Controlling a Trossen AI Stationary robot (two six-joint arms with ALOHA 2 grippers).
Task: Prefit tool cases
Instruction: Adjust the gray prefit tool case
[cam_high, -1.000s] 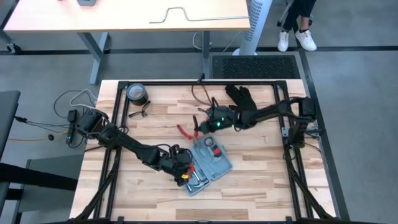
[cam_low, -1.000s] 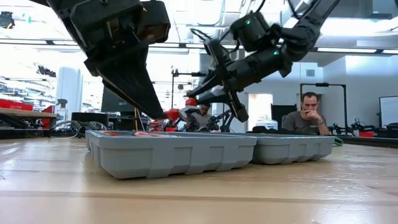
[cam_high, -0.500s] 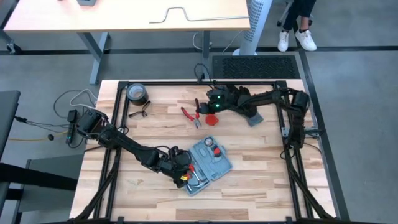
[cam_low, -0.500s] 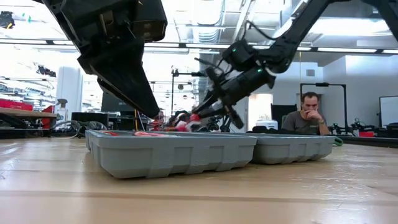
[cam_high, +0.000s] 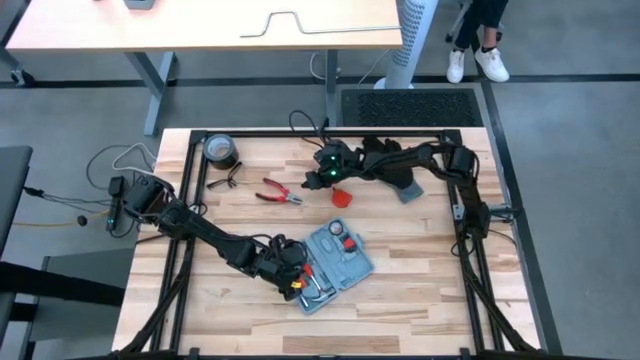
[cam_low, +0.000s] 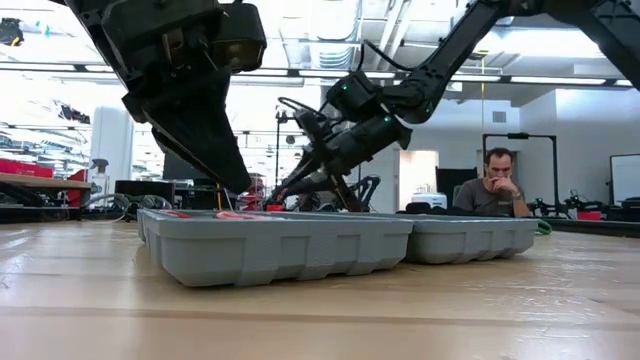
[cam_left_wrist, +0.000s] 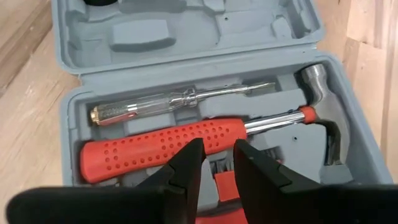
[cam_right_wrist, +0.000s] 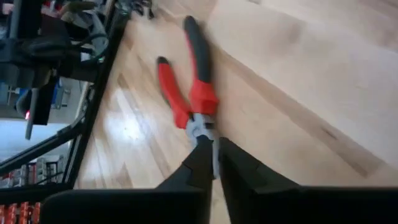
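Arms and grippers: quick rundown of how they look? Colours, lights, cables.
Both arms are dark, near black, jointed in slim segments. The left gripper has two black, wedge-shaped fingers tapering to blunt tips. The right gripper has the same black tapered fingers. The right arm shows a green light near its wrist and loose dark cables looping off it. No markings legible.

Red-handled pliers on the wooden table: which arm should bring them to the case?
Right. Its gripper is at the red-handled pliers' nose; the left gripper is over the open blue-grey plastic tool case.
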